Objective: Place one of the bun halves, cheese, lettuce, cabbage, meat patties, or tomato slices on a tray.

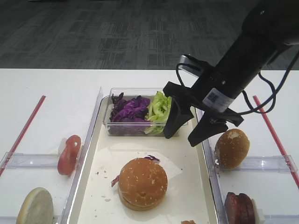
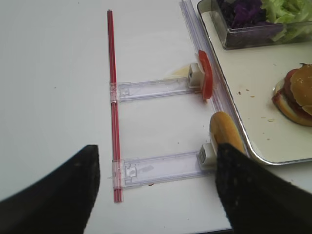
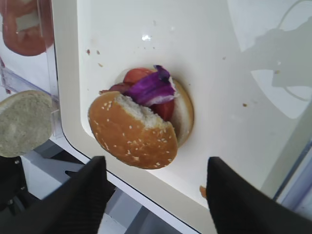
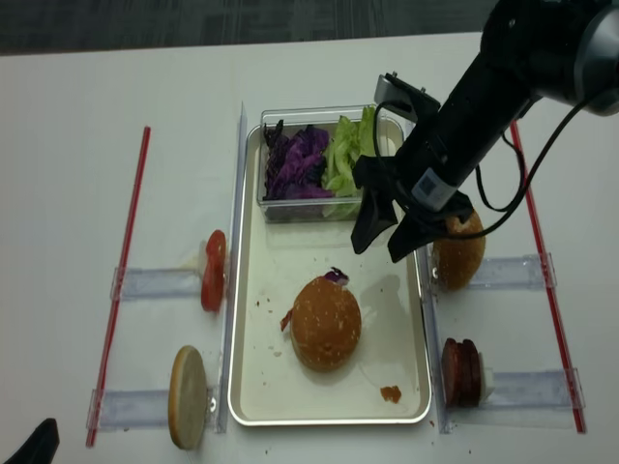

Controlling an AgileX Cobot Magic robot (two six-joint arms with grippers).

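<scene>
Right pincer (image 1: pixel 190 127) hangs wide open and empty above tray (image 1: pixel 194 154); bun top (image 1: pixel 142 183) already caps the stack.

Two high views look down on the bench (image 1: pixel 46 93); both wrist views sit close, sharing the tray (image 3: pixel 68 97).

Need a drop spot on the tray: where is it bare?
Bare strip on the tray between the clear tub and the assembled burger, under the open right end effector. Also bare left of the burger. Crowded at the tub.
</scene>
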